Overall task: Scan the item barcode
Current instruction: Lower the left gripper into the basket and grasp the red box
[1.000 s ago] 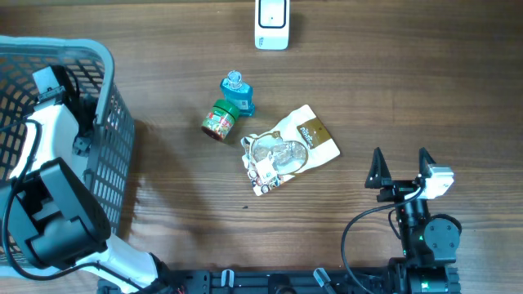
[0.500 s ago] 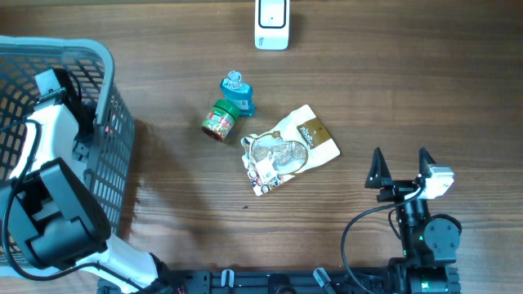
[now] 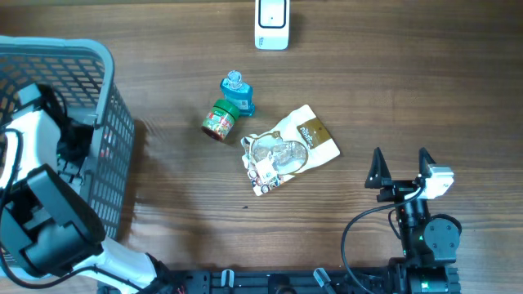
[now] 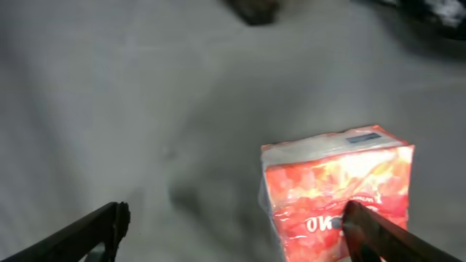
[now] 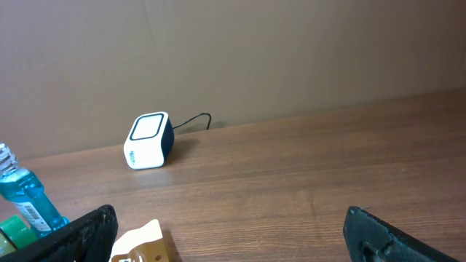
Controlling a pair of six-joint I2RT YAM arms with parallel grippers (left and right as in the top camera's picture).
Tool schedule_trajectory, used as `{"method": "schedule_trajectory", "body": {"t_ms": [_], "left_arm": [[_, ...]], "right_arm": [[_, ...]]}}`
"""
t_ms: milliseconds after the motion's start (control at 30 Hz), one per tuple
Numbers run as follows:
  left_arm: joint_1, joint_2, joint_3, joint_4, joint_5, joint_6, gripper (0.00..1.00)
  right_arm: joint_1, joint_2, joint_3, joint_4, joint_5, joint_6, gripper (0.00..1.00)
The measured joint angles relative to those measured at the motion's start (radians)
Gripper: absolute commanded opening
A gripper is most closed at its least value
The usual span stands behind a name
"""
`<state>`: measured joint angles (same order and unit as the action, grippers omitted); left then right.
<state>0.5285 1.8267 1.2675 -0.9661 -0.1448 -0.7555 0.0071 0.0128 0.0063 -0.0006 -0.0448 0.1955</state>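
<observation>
Left fingers (image 4: 91, 234) are shifting within the grey plastic basket (image 3: 100, 54), spread beside a red-orange carton (image 4: 331, 193) (blurry). Right fingers (image 3: 377, 170) are idling spread.

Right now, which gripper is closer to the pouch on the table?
Right. The right gripper sits to the right of the pouch; the left gripper is farther off, down inside the basket.

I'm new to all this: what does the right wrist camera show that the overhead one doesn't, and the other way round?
Only the right wrist view: the brown wall behind the table and the dark cable trailing from the white scanner. Only the overhead view: the grey basket at the left, with the left arm reaching into it. Both: the scanner, the blue bottle, the gold-and-white pouch and the table.
</observation>
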Motion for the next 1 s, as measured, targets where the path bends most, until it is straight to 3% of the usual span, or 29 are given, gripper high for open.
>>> {"method": "schedule_trajectory", "body": {"t_ms": [133, 533, 1000], "left_arm": [[0.01, 0.0, 0.0, -0.006, 0.012, -0.014, 1.0], [-0.016, -0.003, -0.004, 0.055, 0.026, -0.029, 1.0], [-0.016, -0.005, -0.014, 0.136, 0.158, -0.029, 1.0]], "right_arm": [[0.0, 0.0, 0.0, 0.0, 0.0, 0.0, 1.0], [0.0, 0.0, 0.0, 0.0, 0.0, 0.0, 1.0], [0.0, 0.0, 0.0, 0.0, 0.0, 0.0, 1.0]]}}
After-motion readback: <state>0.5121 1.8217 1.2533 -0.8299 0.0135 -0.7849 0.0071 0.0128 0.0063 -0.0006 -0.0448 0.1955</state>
